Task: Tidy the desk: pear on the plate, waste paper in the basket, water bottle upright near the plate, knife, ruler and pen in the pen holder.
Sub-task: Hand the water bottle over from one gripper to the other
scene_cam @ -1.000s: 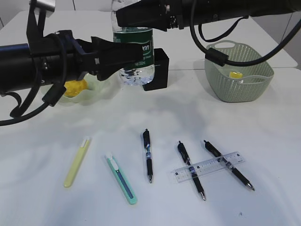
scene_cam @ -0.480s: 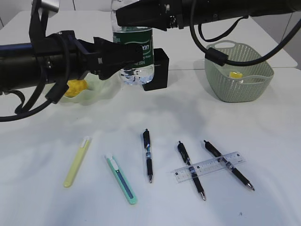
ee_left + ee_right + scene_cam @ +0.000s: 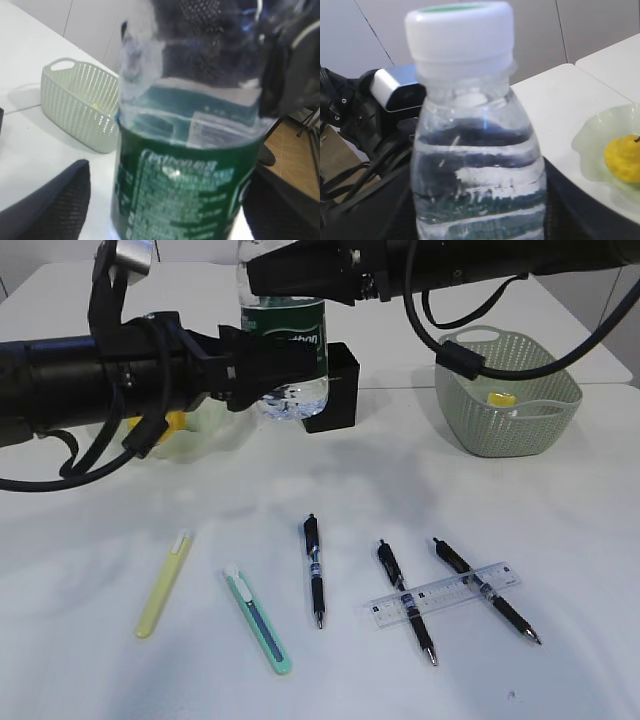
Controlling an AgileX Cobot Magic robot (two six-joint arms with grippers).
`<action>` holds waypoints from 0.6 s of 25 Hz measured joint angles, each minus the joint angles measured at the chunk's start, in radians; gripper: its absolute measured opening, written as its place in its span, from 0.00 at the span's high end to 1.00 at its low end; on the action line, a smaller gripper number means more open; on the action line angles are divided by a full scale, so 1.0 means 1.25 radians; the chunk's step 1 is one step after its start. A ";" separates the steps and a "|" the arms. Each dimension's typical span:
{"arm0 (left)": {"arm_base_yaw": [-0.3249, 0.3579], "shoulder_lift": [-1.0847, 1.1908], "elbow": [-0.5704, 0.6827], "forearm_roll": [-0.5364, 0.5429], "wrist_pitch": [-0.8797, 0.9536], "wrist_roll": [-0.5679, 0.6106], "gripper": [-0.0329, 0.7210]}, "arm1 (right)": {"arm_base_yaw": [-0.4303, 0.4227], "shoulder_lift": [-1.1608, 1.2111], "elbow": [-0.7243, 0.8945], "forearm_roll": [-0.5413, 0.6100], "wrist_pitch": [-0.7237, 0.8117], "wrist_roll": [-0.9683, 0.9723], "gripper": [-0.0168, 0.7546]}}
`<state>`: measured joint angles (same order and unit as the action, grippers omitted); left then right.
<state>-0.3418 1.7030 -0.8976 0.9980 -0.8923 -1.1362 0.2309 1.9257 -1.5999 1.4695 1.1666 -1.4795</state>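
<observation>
The water bottle [image 3: 290, 365] is held upright in the air above the desk. My right gripper [image 3: 290, 278] is shut on its clear upper part [image 3: 479, 165], below the white cap. My left gripper [image 3: 285, 362] is open, with one finger [image 3: 50, 205] on each side of the green label [image 3: 185, 200] and a gap showing. The pear [image 3: 624, 157] lies on the plate, mostly hidden behind my left arm in the exterior view. Yellow waste paper [image 3: 497, 398] lies in the basket [image 3: 520, 435]. The bottle's base is clear of the desk.
Near the front edge lie a yellow-green knife [image 3: 165, 583], a teal knife [image 3: 258, 620] and three pens [image 3: 315, 570]. The clear ruler [image 3: 440, 593] lies across two of the pens. Both arms crowd the back of the desk.
My left arm has slid to the right, bringing its open fingers around the bottle and covering more of the pear. The right gripper and bottle have stayed put.
</observation>
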 joint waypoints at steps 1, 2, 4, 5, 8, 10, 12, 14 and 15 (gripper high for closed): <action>0.000 0.000 -0.004 0.000 0.000 0.000 0.05 | 0.000 0.000 0.000 0.000 0.000 0.000 0.42; -0.002 0.000 -0.009 0.000 0.000 -0.001 0.05 | 0.000 0.000 0.000 0.000 0.001 0.000 0.42; -0.002 0.000 -0.011 0.000 0.000 -0.001 0.05 | 0.000 0.000 0.000 0.000 0.001 0.000 0.42; -0.002 0.000 -0.011 0.000 0.000 -0.001 0.05 | 0.000 0.000 0.000 0.000 0.001 0.000 0.42; -0.002 0.008 -0.015 0.000 0.000 -0.001 0.05 | 0.000 0.000 0.000 0.000 0.000 0.000 0.42; -0.002 0.014 -0.021 0.000 -0.003 -0.001 0.05 | 0.000 0.000 0.000 0.000 -0.002 0.000 0.42; -0.002 0.018 -0.028 0.000 -0.003 -0.001 0.05 | 0.000 0.000 0.000 0.000 -0.003 0.000 0.42; -0.002 0.023 -0.034 0.002 -0.003 -0.001 0.05 | 0.000 0.000 0.000 0.000 -0.007 0.000 0.42; -0.002 0.023 -0.036 0.002 -0.004 -0.001 0.05 | 0.000 0.000 0.000 0.000 -0.007 0.000 0.42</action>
<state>-0.3440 1.7316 -0.9425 1.0005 -0.8976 -1.1369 0.2309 1.9257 -1.5999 1.4695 1.1582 -1.4795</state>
